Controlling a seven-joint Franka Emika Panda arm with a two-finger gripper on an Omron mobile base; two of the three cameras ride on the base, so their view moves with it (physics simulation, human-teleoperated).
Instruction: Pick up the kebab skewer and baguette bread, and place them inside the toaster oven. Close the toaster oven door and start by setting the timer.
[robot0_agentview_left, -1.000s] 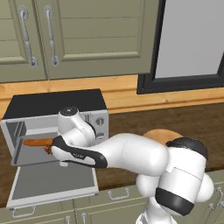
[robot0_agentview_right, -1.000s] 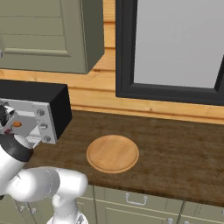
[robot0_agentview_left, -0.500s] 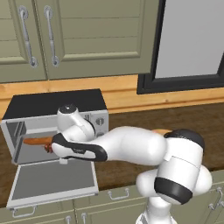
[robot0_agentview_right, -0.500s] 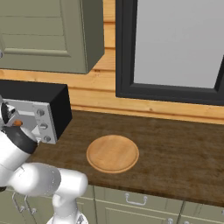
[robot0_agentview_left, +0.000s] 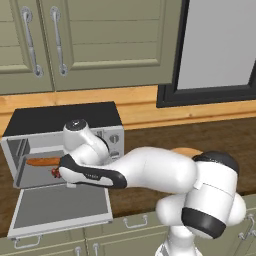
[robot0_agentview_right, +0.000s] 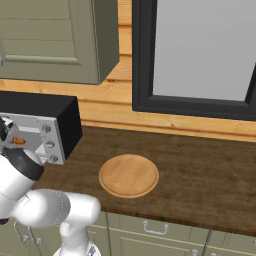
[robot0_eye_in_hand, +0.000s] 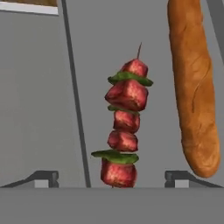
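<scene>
My white arm reaches left into boxy silver toaster oven (robot0_agentview_left: 65, 131); gripper (robot0_eye_in_hand: 112, 181) jaws spread wide around chunk-strung kebab skewer (robot0_eye_in_hand: 124, 140), orange-brown baguette (robot0_eye_in_hand: 193, 83) beside it; grip unclear.

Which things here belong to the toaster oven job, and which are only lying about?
Belong to the job:
- kebab skewer, lying inside the oven
- baguette bread, lying beside it
- toaster oven
- toaster oven door, dropped open
- end effector, jaws open on either side of the skewer

Only lying about:
- wooden plate, bare
- upper cabinets
- window
</scene>
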